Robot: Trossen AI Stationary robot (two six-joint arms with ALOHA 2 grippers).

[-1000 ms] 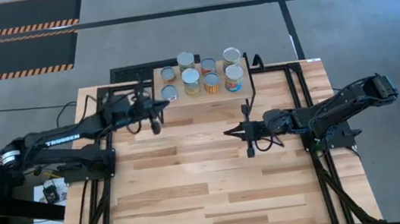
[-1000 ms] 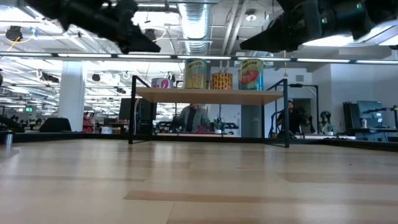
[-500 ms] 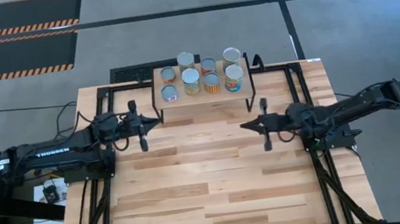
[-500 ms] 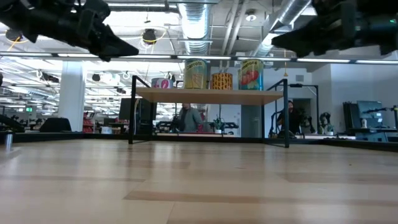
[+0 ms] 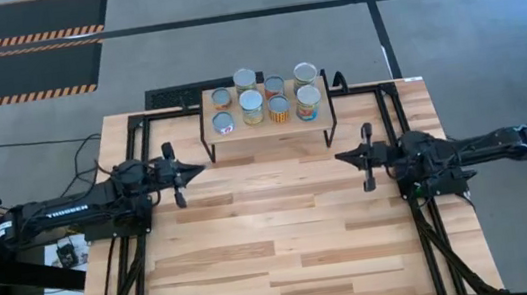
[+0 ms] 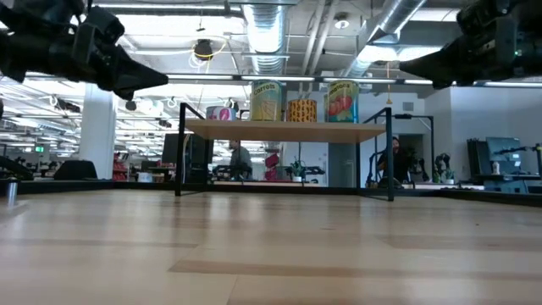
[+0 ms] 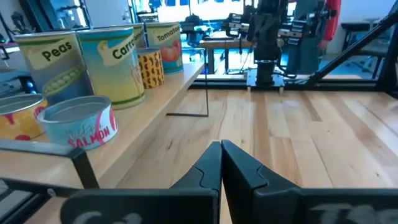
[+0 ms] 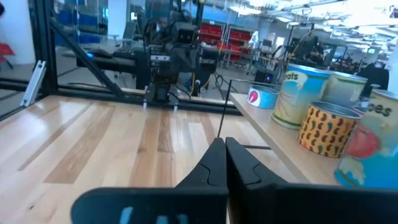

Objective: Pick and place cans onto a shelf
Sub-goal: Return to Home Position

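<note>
Several cans (image 5: pixel 252 106) with silver tops stand upright on their bases on the shelf (image 5: pixel 266 129), a light wooden top on thin black legs at the table's far middle. In the left wrist view I see the peas can (image 7: pixel 53 65), the carrots can (image 7: pixel 118 62) and a low salmon tin (image 7: pixel 81 121). In the right wrist view, cans (image 8: pixel 298 93) stand on the shelf top. My left gripper (image 5: pixel 201 171) is shut and empty, above the table to the left of the shelf. My right gripper (image 5: pixel 338 155) is shut and empty, to the right of the shelf.
The wooden tabletop (image 5: pixel 276 247) stretches bare between and in front of the two arms. A black metal frame (image 5: pixel 131 134) runs along the table's edges. In the low view, both grippers (image 6: pixel 157 80) (image 6: pixel 419 66) hang well above the table surface, either side of the shelf (image 6: pixel 284 131).
Both arms have drawn back from the middle. My left gripper has left the shelf's left end and gone toward the table's left and near edges. My right gripper has gone toward the right edge. The cans and the shelf have stayed put.
</note>
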